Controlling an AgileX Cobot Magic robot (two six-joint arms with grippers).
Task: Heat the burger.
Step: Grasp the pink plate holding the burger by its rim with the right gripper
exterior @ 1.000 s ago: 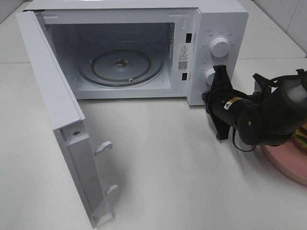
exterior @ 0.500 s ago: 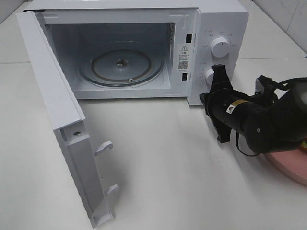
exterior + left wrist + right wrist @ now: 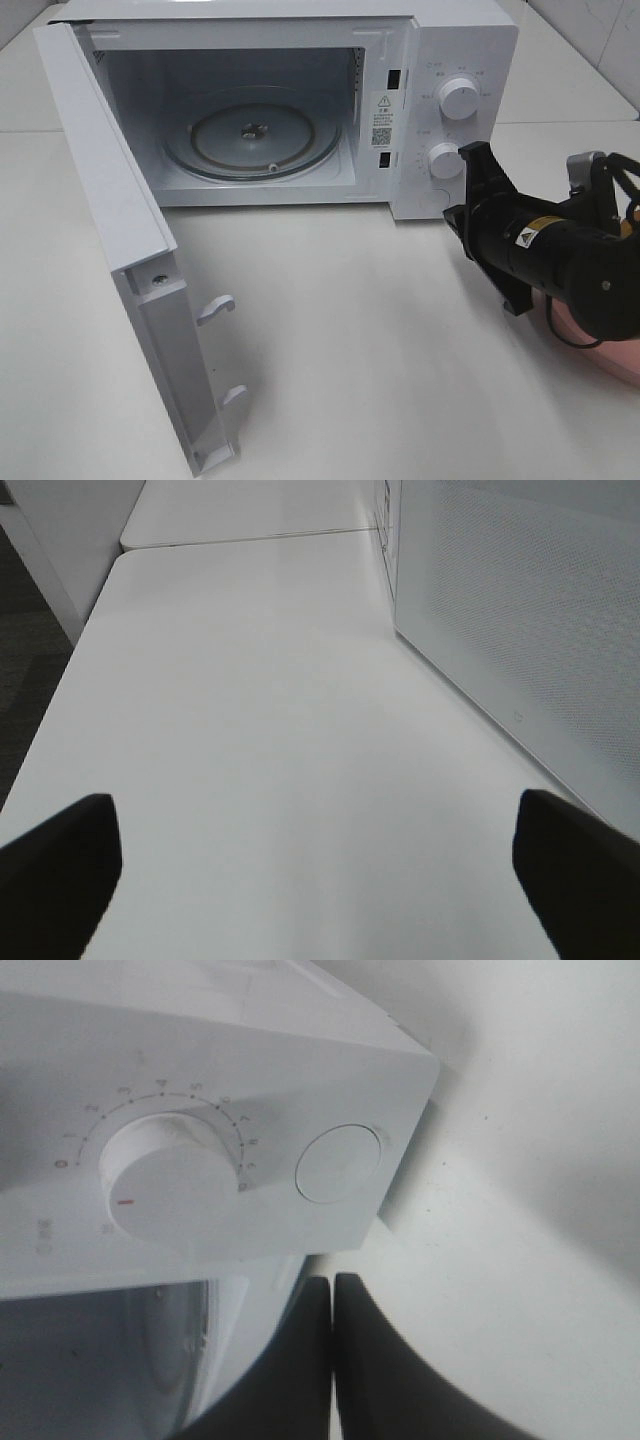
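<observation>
White tabletop point(image 3: 350, 350) lies open before the microwave's point(image 3: 470, 45) swung door point(image 3: 110, 200); at the right edge, the right tool's point(image 3: 453, 214) arm hides the burger above the pink plate point(image 3: 590, 335). Left tool point(image 3: 320, 880) spread over bare tabletop. Right tool pressed together beside the microwave's front corner.

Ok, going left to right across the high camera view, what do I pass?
Open microwave door → glass turntable → warning sticker → right gripper, shut → pink plate.
</observation>
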